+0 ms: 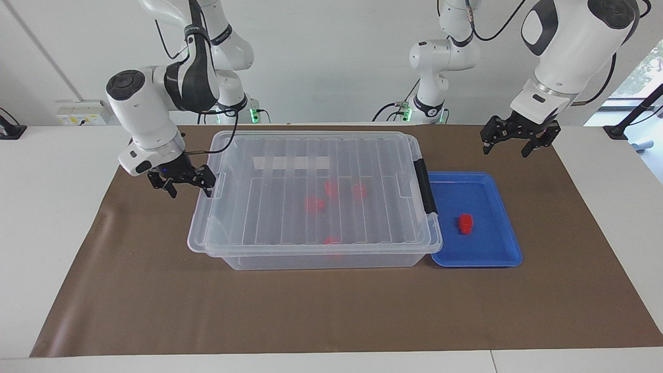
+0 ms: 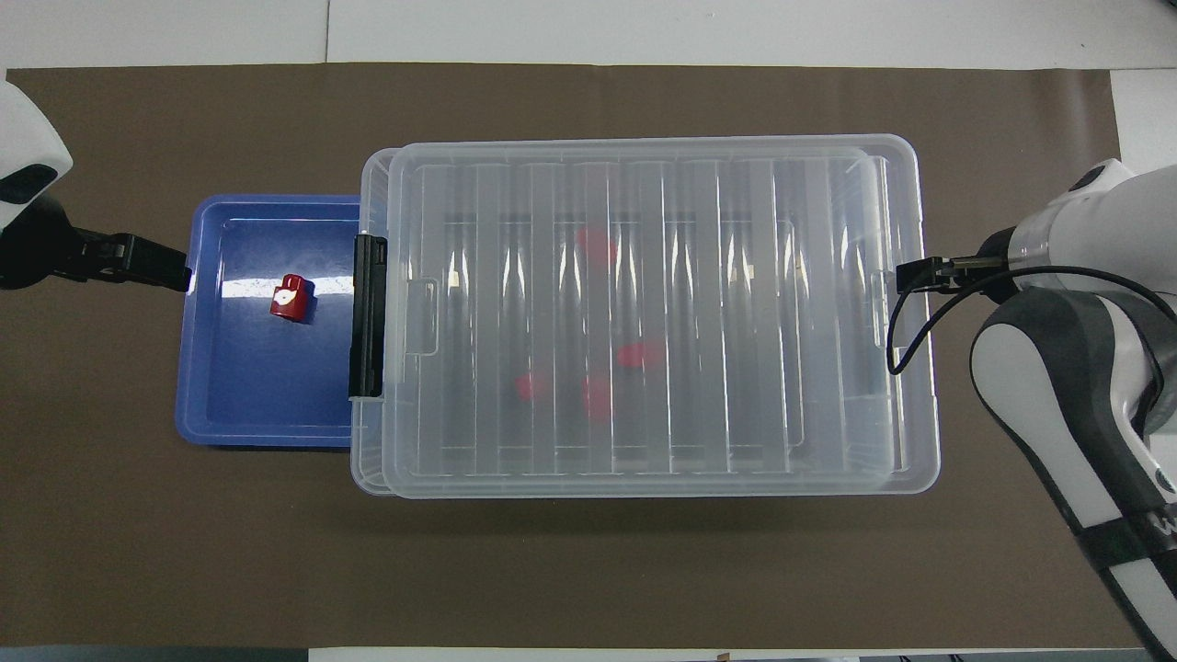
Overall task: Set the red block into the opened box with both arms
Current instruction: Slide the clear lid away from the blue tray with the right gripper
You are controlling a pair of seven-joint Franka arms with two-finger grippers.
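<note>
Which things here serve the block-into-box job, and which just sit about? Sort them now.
Job:
- red block in the blue tray
- box and its lid
- right pincer beside the lid's end
- left pincer, waiting

Lying about:
- brown mat
- slim arms

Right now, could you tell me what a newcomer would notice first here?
The big clear box mid-table, red blocks blurred under its lid. Beside it, toward the left arm's end, one red block lies in a blue tray. The right gripper hangs open at the lid's end.
</note>
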